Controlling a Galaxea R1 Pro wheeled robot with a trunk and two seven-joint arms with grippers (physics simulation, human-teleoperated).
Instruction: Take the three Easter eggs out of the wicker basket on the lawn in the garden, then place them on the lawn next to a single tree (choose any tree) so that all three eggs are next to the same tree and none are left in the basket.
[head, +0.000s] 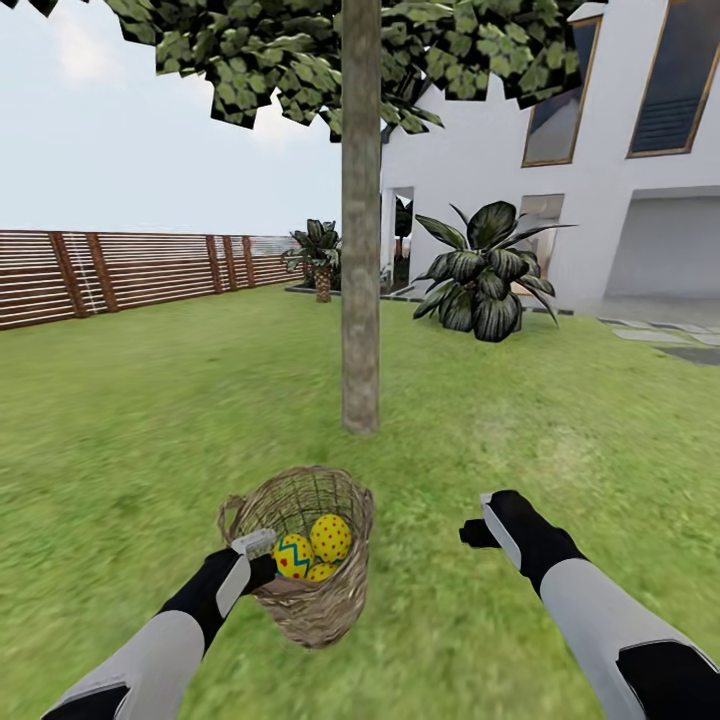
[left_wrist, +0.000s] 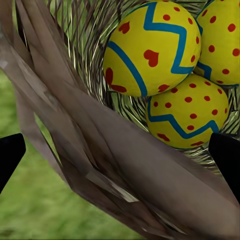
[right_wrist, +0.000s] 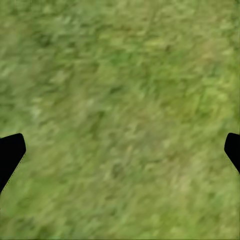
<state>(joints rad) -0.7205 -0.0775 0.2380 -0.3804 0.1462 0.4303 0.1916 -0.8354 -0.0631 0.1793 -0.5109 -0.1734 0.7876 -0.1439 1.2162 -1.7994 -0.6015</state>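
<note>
I am holding the wicker basket (head: 312, 600) rim with my left gripper; three Easter eggs (head: 329, 537) are lying inside (near the tree (head: 361, 300)). My right gripper (head: 487, 528) is gaping over the lawn (head: 120, 400).

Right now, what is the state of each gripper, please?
Left gripper: closed on the wicker basket rim, holding the basket.
Right gripper: open, empty, above the lawn.

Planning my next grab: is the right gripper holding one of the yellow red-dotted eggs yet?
No, the right gripper is open over bare green lawn, and all three yellow red-dotted Easter eggs still sit in the brown woven wicker basket.
</note>
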